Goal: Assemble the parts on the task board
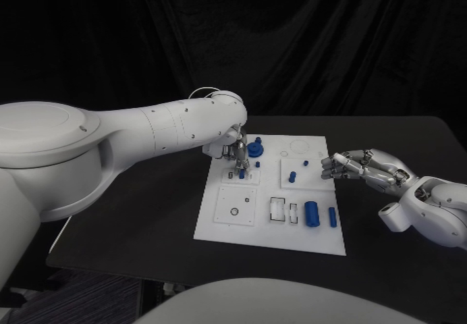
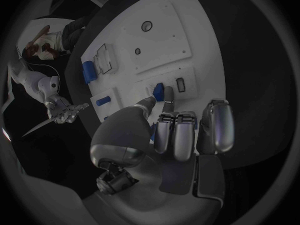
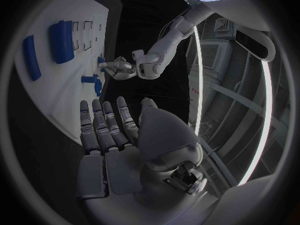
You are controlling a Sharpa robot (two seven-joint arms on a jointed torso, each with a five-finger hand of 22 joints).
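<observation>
The white task board (image 1: 219, 226) lies in the middle of the table. My left hand (image 1: 233, 150) hovers over its far left part and pinches a small blue peg (image 1: 241, 173) between thumb and finger, its lower end at a slotted square of the board. The left wrist view shows that peg (image 2: 159, 90) just beyond the fingertips (image 2: 167, 105). A round blue knob (image 1: 255, 148) stands right beside the hand. My right hand (image 1: 368, 167) floats open by the board's right edge, fingers spread and holding nothing; its flat palm (image 3: 112, 130) appears in the right wrist view.
On the board also sit two short blue pegs (image 1: 292, 177) (image 1: 306, 163), a thick blue cylinder (image 1: 312, 212) and a thin blue rod (image 1: 332, 217) near the right front. Black table (image 1: 146, 223) surrounds the board; its front edge is close.
</observation>
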